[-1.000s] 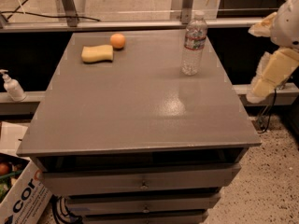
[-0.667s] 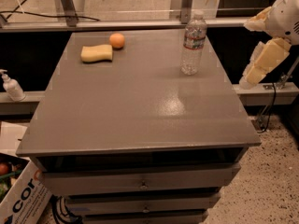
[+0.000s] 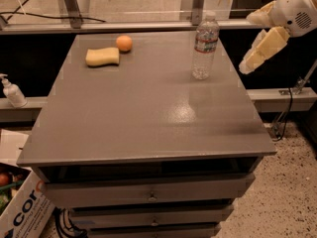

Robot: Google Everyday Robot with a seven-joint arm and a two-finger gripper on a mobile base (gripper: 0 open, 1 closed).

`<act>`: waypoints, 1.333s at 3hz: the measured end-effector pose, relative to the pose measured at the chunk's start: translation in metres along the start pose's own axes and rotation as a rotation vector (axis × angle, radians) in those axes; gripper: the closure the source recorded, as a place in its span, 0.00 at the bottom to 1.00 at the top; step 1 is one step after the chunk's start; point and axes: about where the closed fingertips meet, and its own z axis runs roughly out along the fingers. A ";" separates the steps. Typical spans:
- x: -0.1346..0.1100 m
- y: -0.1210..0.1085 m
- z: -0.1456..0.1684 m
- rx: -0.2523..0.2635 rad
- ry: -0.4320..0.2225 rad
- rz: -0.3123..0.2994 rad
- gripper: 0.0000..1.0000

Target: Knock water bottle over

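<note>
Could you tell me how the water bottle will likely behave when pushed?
The water bottle stands tall on a narrow base, so it probably tips easily. Being round, it may then roll. The gripper hovers beside it, beyond the table.

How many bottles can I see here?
2. The water bottle stands upright on the table, far right; a pump bottle sits on the ledge left of the table. The claw hovers off the table's right edge. More may be hidden.
</note>
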 end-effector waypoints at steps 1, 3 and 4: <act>0.001 0.000 0.001 0.003 -0.017 0.006 0.00; 0.019 0.003 0.029 0.027 -0.247 0.103 0.00; 0.011 -0.004 0.043 0.010 -0.360 0.135 0.00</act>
